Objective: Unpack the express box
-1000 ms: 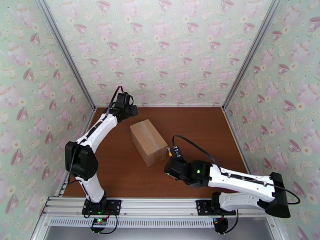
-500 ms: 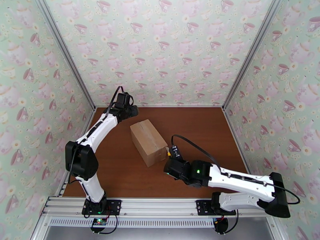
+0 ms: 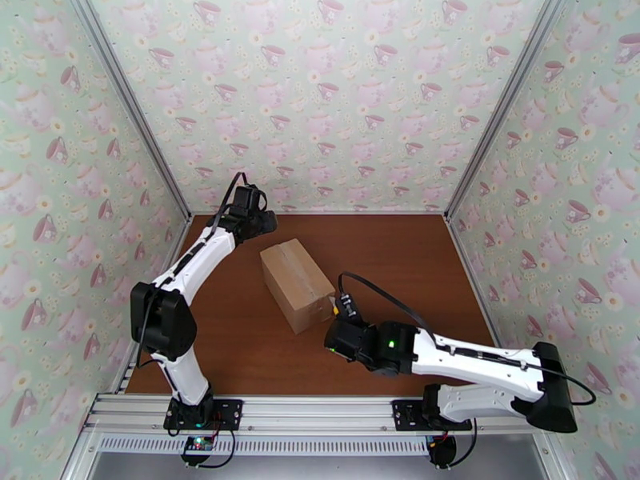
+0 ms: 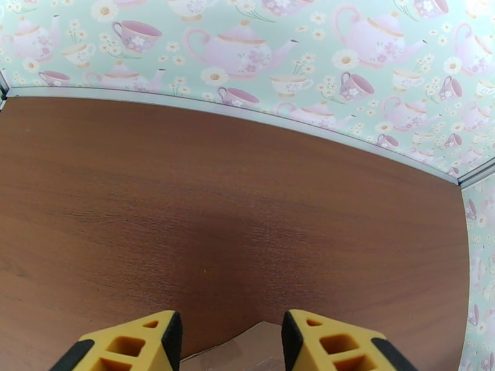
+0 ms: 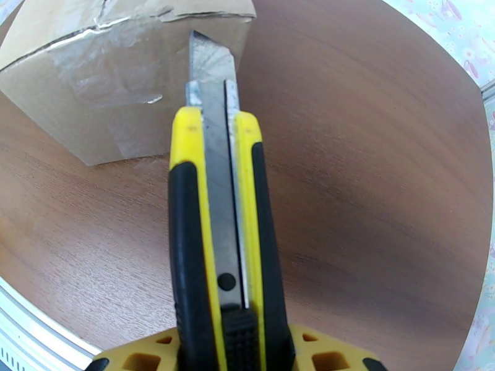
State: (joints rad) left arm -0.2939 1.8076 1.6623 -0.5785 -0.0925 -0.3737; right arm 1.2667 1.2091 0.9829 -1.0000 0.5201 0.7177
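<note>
The express box (image 3: 296,283), a brown carton with its flaps shut, lies slantwise in the middle of the brown table. Clear tape wraps its near end (image 5: 117,75). My right gripper (image 3: 342,315) sits at the box's near right corner, shut on a yellow and black utility knife (image 5: 216,199). The knife's blade is out and its tip (image 5: 197,39) reaches the taped end of the box near the top edge. My left gripper (image 4: 229,341) hangs open over the box's far end, yellow fingertips (image 4: 133,344) apart, with a box corner (image 4: 247,347) showing below between them.
Patterned walls close in the table (image 3: 400,258) on the left, back and right. An aluminium rail (image 3: 320,414) runs along the near edge where both arm bases are bolted. Bare wood lies right of the box and behind it.
My right arm has edged slightly left and toward the box with the knife. The left arm and the box have not moved.
</note>
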